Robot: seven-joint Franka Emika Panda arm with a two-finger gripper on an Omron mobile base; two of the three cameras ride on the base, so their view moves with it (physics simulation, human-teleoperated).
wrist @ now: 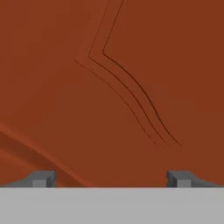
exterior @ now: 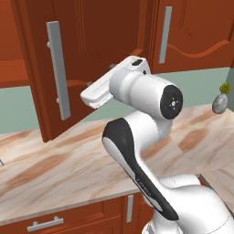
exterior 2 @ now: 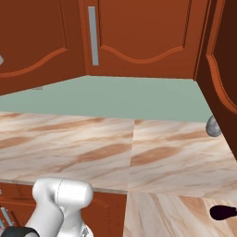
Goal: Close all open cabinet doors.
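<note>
- I am looking along the gripper in the hand view: its two dark tips are standing spread wide at the bottom corners, with nothing between them.
- Past the tips I am seeing the reddish-brown face of a cabinet door with the curved grooves of its raised panel; its edges are cut off, so I cannot tell from this view which door it is, nor whether the tips are touching it.
- In the left base view the open cabinet door is swinging out over the counter, its long grey bar handle facing the camera; the door's top is running out of the picture.
- The arm's hand is reaching in just beside that door's panel, and the white wrist is hiding the fingers, so contact is hard to judge there.
- A closed door with its own grey handle is sitting to the right, cropped at the top.
- In the right base view another dark door edge is cutting in at the right, half hiding a grey vase on the counter.
- A small dark object at the lower right is too cropped to identify.
- I am reading no labels or writing anywhere.
</note>
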